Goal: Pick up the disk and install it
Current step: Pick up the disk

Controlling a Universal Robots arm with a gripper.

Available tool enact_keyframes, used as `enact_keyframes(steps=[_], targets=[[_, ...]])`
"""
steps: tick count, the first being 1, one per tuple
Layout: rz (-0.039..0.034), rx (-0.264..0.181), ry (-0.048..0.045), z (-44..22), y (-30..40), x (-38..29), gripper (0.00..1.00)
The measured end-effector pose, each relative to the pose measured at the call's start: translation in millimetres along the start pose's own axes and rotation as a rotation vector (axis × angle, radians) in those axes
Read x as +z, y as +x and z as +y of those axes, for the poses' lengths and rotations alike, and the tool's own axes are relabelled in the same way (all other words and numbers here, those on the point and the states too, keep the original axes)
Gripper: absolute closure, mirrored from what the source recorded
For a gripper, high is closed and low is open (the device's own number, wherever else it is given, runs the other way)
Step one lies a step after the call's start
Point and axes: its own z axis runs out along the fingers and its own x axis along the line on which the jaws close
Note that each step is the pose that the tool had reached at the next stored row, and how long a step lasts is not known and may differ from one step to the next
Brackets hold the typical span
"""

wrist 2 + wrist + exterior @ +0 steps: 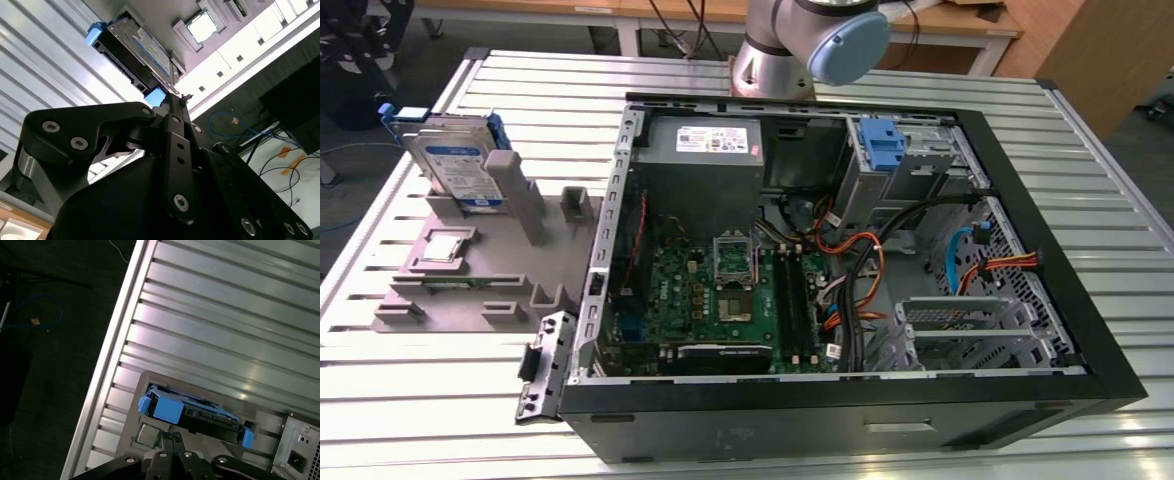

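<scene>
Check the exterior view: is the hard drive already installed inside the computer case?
No, the hard drive stands upright in the grey holder on the table, outside the open computer case.

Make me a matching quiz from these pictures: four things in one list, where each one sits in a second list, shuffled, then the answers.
Things:
1. disk
2. processor chip
3. power supply
4. blue latch

Places:
A. lying flat in a recess of the grey holder
B. standing upright on edge in the grey holder
C. on the metal cage inside the open case
D. in the open case's far corner, on the exterior view's left

Pairs: 1-B, 2-A, 3-D, 4-C
</scene>
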Motion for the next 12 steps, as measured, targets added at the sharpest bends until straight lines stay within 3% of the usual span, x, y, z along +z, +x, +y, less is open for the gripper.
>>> enact_keyframes(steps=[12], targets=[[0.0036, -0.175, -0.0028, 0.0, 0.0, 0.1, 0.9]])
